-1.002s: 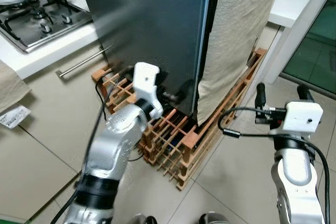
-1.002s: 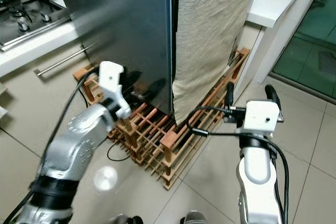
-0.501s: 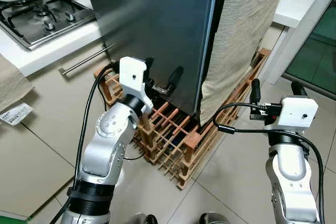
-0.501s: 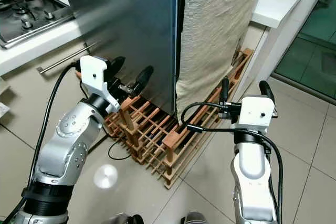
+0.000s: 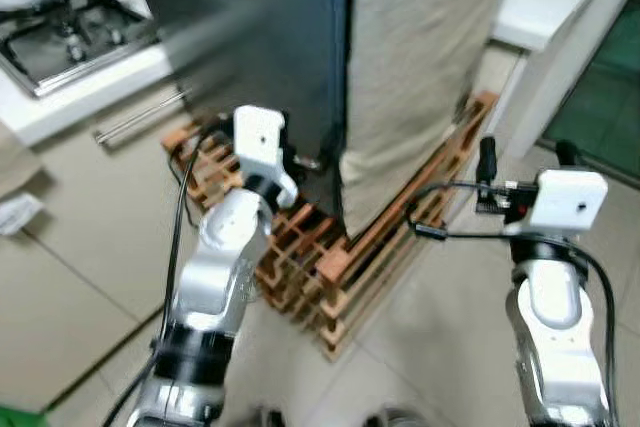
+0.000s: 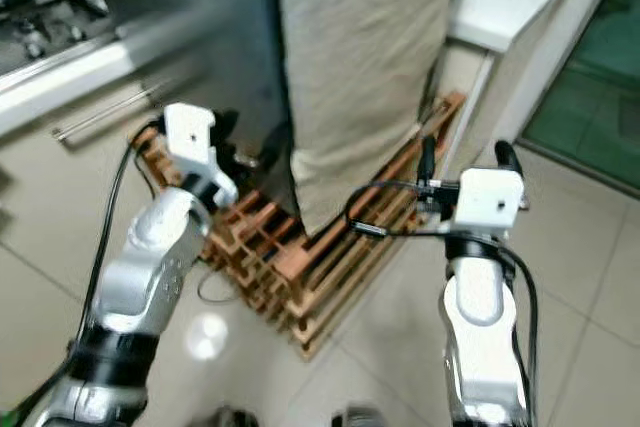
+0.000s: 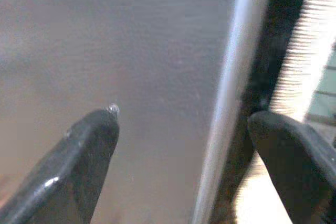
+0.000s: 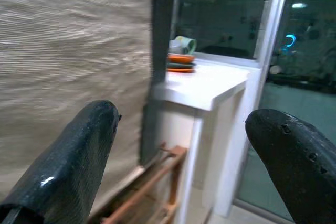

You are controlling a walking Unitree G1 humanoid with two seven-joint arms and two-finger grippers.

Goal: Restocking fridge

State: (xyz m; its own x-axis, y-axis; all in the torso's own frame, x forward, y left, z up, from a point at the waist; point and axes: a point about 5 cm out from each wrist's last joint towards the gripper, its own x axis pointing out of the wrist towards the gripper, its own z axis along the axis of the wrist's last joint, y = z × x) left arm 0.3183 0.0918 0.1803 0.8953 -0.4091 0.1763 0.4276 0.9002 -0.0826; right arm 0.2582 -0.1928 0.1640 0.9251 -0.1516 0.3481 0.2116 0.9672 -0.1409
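**Both arms up before the dark fridge**

We face a dark grey fridge [image 6: 190,37] with a beige cloth [image 6: 365,67] hanging just beside its front edge. At its foot lies a wooden rack [image 6: 300,257] on pale floor tiles [image 6: 580,287]. Our left gripper [image 6: 232,147] reaches low against the fridge door, its fingers hard to make out. Our right gripper [image 6: 465,162] is raised near the rack's far end, fingers apart. The frame is slightly blurred.
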